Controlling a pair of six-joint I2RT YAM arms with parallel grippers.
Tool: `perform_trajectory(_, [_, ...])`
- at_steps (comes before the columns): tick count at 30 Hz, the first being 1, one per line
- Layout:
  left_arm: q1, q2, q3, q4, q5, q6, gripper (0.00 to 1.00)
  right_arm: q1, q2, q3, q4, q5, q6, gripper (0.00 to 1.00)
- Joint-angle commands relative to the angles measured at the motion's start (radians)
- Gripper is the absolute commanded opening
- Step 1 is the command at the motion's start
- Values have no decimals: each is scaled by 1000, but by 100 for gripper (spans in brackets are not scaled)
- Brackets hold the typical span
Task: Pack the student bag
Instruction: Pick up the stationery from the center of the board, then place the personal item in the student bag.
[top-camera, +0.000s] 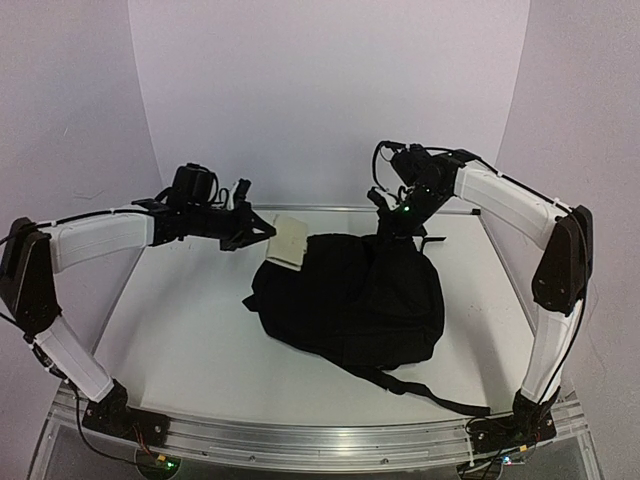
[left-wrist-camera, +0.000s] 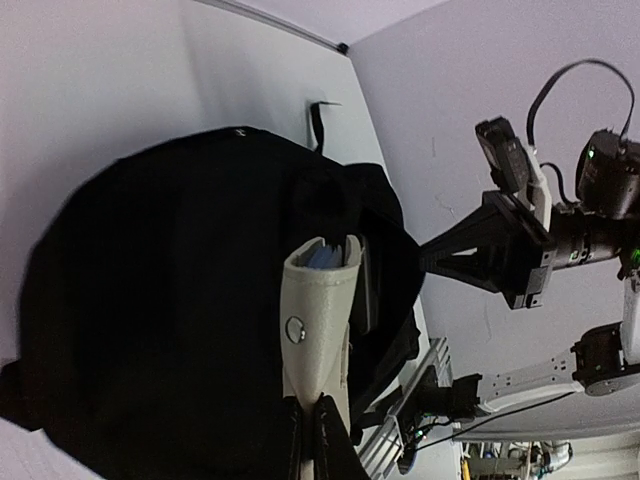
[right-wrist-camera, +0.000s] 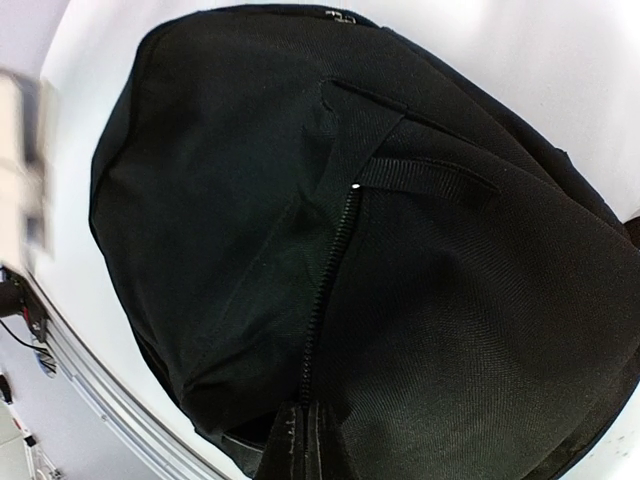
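Now the left pincer (left-wrist-camera: 310, 442) pinches a cream pouch (left-wrist-camera: 318, 300) at the backpack's (left-wrist-camera: 150, 300) edge; the right pincer (right-wrist-camera: 300, 440), pressed together, grips backpack fabric beside the zipper (right-wrist-camera: 325, 290).

White arm shells (top-camera: 100, 240), black joints (top-camera: 562, 262), black fingers (left-wrist-camera: 330, 450), looping black cables (left-wrist-camera: 585, 63), green status lights (top-camera: 405, 209)

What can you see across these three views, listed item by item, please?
student bag: one, black, lying mid-table, a strap trailing toward the near edge.
cream pouch: one, cream with a small metal snap, at the bag's far-left edge.
table: one, white, under the bag.
left pincer: one, black, shut on the cream pouch.
right pincer: one, black, shut on the student bag's fabric beside the zip.
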Motion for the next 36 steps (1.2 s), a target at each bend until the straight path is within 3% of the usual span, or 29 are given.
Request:
perform_trajectory(1, [-93, 126, 120, 159, 69, -28, 0, -28, 1, 65, 19, -2, 23, 0])
perform_trajectory(12, [-185, 404, 316, 299, 129, -64, 0, -32, -22, 54, 28, -63, 31, 0])
perform_trajectory(20, [-224, 522, 399, 396, 201, -121, 0, -32, -6, 85, 45, -82, 49, 0])
perform_trajectory(26, [-240, 553, 366, 479, 215, -173, 0, -33, -7, 100, 54, -98, 70, 0])
perform_trajectory(36, [-327, 734, 550, 513, 186, -169, 0, -33, 12, 111, 92, -157, 120, 0])
